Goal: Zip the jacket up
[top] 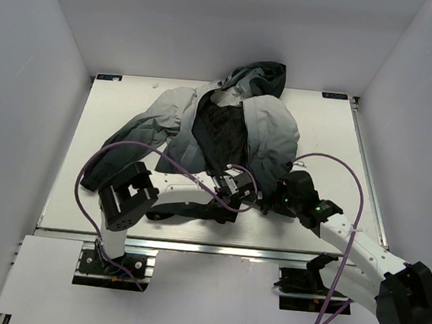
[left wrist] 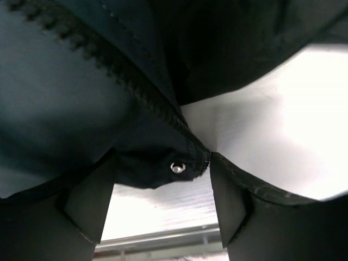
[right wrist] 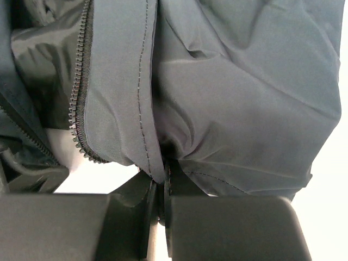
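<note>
Your left end effector (left wrist: 163, 166) stood wide open, empty, astride the jacket (top: 269, 125) hem corner, zipper teeth (left wrist: 122, 79) running toward 10 o'clock, right end effector (right wrist: 163, 187) clamped on the other front edge.

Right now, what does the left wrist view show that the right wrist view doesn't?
Left wrist only: a metal snap on the hem corner of the jacket, between the fingers of the open left gripper. Right wrist only: the right gripper shut on a stitched front edge. Both: dark fabric, zipper teeth, white table.
</note>
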Tool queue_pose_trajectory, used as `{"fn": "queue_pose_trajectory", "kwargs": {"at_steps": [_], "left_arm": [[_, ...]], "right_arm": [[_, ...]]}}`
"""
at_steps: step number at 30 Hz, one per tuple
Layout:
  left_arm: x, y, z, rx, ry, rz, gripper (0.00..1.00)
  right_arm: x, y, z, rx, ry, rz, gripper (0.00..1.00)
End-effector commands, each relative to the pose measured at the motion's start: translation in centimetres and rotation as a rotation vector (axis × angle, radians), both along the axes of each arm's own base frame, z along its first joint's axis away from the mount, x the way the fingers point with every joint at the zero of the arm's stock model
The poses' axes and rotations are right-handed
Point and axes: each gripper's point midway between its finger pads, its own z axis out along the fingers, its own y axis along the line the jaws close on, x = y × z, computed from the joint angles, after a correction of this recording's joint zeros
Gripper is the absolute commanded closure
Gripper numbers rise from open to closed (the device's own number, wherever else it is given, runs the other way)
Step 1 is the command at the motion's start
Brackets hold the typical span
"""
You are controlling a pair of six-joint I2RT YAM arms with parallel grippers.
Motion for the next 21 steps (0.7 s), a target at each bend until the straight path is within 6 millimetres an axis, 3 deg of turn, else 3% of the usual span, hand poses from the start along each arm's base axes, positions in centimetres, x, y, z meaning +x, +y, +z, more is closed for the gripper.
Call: {"fn": "queue_pose_trajectory", "kwargs": {"at_steps": [1,3,6,10,11,14,21], "left_arm": [[0.5,0.5,-1.4,0.045,0.007,0.010,0.23],[0.3,0.5,-1.4,0.044,0.012,0.002,0.23],[0.4,-0.4,0.2,-0.022,-0.004,-0.038,0.20],[0.4,-1.7,3.9,-0.137,-0.039,-0.083,0.11],[0.4,-1.7,5.2,-0.163,-0.056,-0.083,0.09],[0.6,-0.8,6.5,-0.175,-0.096,-0.057,0.08],[0.9,0.9,4.7,-0.142,-0.089,-0.021,0.02]], "right_arm": [[0.3,-0.6,-0.2,-0.011,-0.005,-0.035,1.00],[0.2,-0.7,-0.4,-0.012,-0.006,-0.038,1.00],[0.1,-0.7,-0.6,-0.013,0.000,-0.041,1.00],[0.2,-0.7,-0.6,-0.015,0.002,-0.045,1.00],[0.2,-0.8,-0.6,-0.018,0.002,-0.047,1.00],[0.3,-0.8,-0.6,-0.022,0.001,-0.049,1.00],[0.4,-0.9,-0.5,-0.031,0.004,-0.049,1.00]]}}
